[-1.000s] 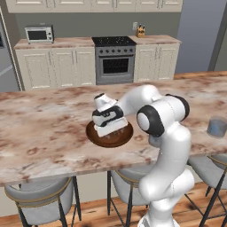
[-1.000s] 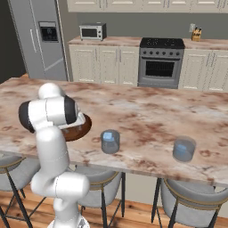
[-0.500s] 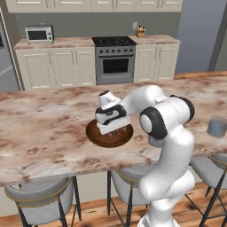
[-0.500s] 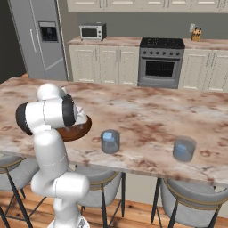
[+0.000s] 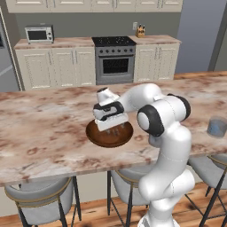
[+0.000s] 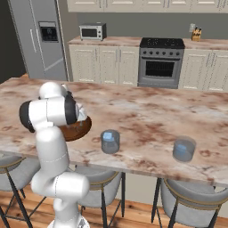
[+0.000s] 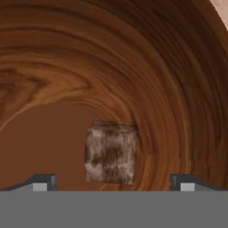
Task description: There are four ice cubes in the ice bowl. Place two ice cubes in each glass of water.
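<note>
The ice bowl (image 5: 92,134), wide and dark brown, sits on the marble island just under my hand; its edge shows past my arm as the bowl (image 6: 79,129). My gripper (image 5: 114,129) points down into it, open. In the hand view the wood grain of the bowl (image 7: 147,67) is close, and one ice cube (image 7: 111,152), translucent and tinted brown by the wood, lies between my fingertips (image 7: 43,181), untouched; the gripper (image 7: 111,182) stands wide on both sides of it. One glass of water (image 6: 110,141) stands right of the bowl, a second glass (image 6: 184,148) farther right, seen also as the glass (image 5: 217,127).
Bar stools (image 5: 40,199) line the island's near edge. A stove (image 5: 115,62), cabinets and a microwave (image 5: 38,33) stand along the back wall, and a fridge (image 6: 43,42) at the far left. Bare marble lies between bowl and glasses.
My hand has shifted slightly and risen a little higher above the bowl. The jaws have stayed open, and the bowl and glasses have not moved.
</note>
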You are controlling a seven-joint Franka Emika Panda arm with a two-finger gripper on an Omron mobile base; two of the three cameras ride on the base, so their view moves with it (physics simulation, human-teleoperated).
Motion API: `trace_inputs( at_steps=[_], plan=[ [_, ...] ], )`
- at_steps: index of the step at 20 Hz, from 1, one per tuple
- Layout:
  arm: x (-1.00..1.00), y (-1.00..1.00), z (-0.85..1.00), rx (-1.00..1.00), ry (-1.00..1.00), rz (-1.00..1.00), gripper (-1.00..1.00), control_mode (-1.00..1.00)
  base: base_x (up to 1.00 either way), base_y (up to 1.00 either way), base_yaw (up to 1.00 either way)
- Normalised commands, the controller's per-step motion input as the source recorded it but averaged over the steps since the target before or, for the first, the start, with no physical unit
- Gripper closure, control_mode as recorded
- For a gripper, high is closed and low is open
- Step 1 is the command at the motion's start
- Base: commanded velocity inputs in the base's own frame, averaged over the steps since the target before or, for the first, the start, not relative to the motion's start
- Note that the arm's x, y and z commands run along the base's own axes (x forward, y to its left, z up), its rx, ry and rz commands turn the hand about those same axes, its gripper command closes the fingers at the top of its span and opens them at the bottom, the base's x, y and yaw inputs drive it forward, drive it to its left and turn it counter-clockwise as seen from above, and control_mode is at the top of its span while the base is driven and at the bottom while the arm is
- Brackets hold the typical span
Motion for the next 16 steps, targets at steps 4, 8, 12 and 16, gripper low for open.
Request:
trace_inputs(
  at_steps=[4,8,12,16],
  plan=[
    [0.00,0.00,0.00,0.00,0.00,0.00,-1.00,-1.00,0.00,0.00,0.00],
    [0.00,0.00,0.00,0.00,0.00,0.00,-1.00,-1.00,0.00,0.00,0.00],
    [0.00,0.00,0.00,0.00,0.00,0.00,-1.00,-1.00,0.00,0.00,0.00],
    [0.00,0.00,0.00,0.00,0.00,0.00,-1.00,-1.00,0.00,0.00,0.00]
  ],
)
